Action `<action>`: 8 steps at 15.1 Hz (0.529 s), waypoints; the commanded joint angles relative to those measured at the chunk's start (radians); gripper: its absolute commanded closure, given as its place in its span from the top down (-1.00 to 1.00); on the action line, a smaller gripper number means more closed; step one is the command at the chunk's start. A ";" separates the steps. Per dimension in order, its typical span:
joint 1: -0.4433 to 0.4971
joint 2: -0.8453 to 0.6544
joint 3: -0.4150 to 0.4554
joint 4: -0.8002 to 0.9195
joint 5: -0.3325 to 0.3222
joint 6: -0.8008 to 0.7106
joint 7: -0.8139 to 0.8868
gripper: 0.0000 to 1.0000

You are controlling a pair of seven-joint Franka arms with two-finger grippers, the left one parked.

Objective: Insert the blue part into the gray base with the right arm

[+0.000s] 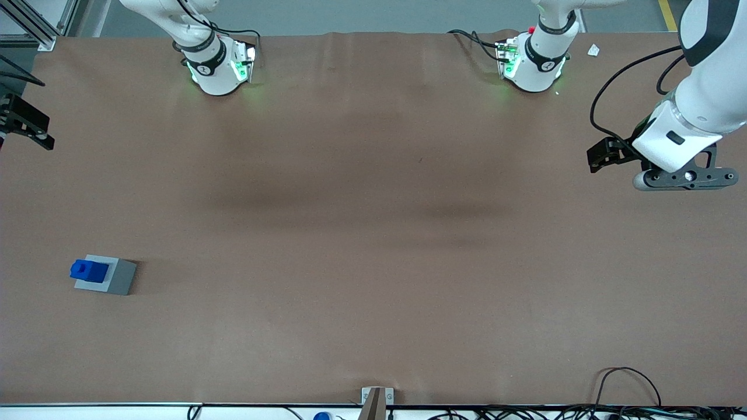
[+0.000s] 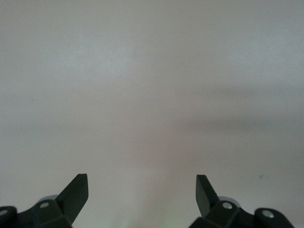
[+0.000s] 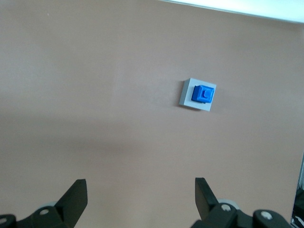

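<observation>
While the right arm (image 1: pixel 192 35) rises from its white pedestal farther from the front camera, its gripper (image 3: pixel 141 197) hangs high above the brown surface (image 1: pixel 373 233) at the working arm's end, fingers (image 3: pixel 76 194) spread wide and holding nothing. Well apart from it, much nearer the front camera, the gray base (image 1: pixel 114 277) sits flat on the surface. The blue part (image 1: pixel 87 269) sits in the top of the base, set toward one edge, its notched top standing above the gray rim. In the right wrist view the same pair appears, gray base (image 3: pixel 187 92) with blue part (image 3: pixel 203 93) in it.
</observation>
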 commanded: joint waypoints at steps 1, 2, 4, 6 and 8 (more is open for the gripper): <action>0.059 0.004 -0.015 0.021 -0.028 -0.006 0.009 1.00; 0.064 0.002 -0.015 0.021 -0.028 -0.006 0.007 1.00; 0.058 -0.004 -0.014 0.019 -0.024 -0.008 0.007 1.00; 0.055 -0.004 -0.015 0.018 -0.024 0.000 0.009 1.00; 0.049 -0.002 -0.017 0.016 -0.024 0.002 0.009 1.00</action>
